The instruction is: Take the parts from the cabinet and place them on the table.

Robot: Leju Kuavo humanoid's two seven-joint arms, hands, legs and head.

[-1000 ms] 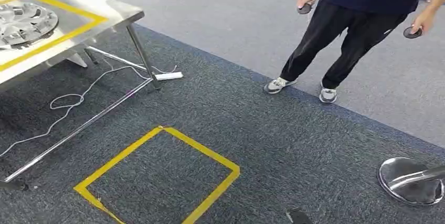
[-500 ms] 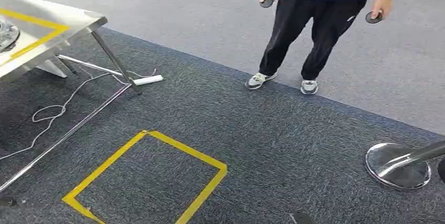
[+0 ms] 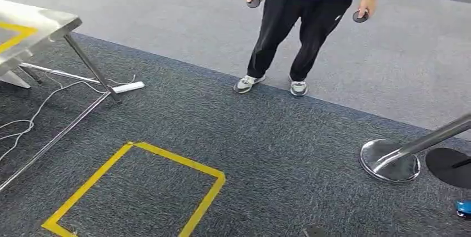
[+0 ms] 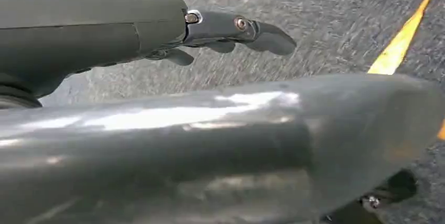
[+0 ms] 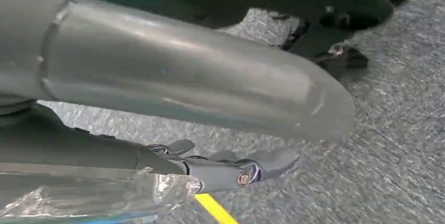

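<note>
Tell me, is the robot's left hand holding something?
No, it's open: the left hand has its fingers stretched out above the carpet, nothing in them.

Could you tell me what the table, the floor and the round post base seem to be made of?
Table: likely stainless steel with a brushed top, judging by its dull grey sheen and shiny legs.
Floor: carpet, a dark speckled weave beside a lighter grey strip.
Post base: polished metal, probably chromed, with mirror-like reflections.

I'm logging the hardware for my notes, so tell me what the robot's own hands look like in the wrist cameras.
The left hand has dark grey fingers with small metal screws, above a smooth, glossy grey thumb cover. The right hand matches: dark fingers, a brass-coloured screw, a rounded grey cover reflecting light.
</note>
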